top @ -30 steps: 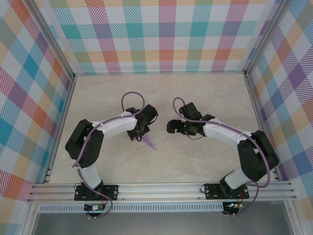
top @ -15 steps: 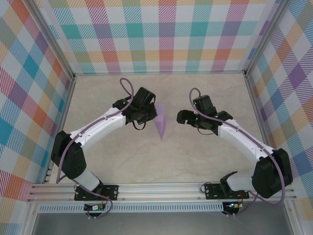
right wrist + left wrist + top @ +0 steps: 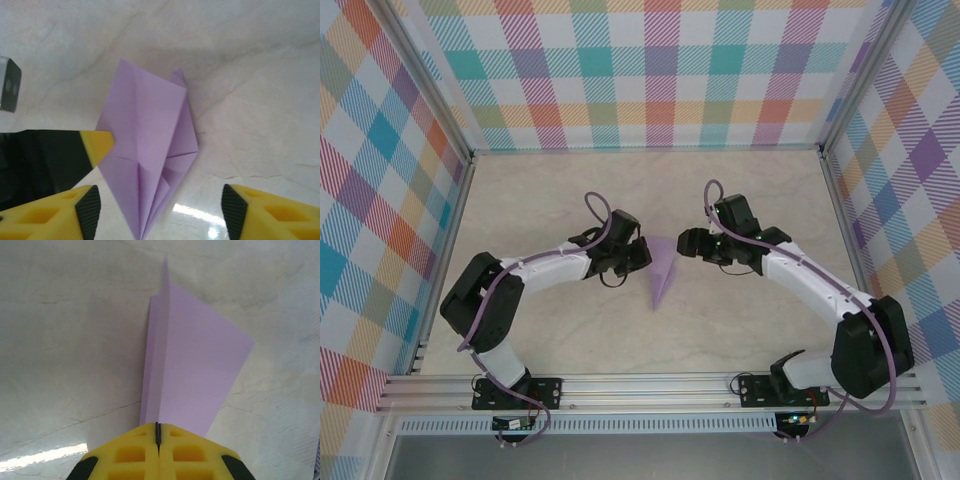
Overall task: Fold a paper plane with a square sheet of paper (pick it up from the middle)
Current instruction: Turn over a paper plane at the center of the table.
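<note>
One plane (image 3: 662, 275) in left end effector (image 3: 642, 253)

Wide bare table (image 3: 550, 190) at the back and near the front; easy to pass there; tight in the middle: paper plane (image 3: 662, 272) pinched in the left gripper (image 3: 644, 256), right gripper (image 3: 684, 243) just beside it with jaws apart; thin gap between the two; checked walls (image 3: 660, 90) on three sides; metal rail (image 3: 650, 385) across the front.
</note>
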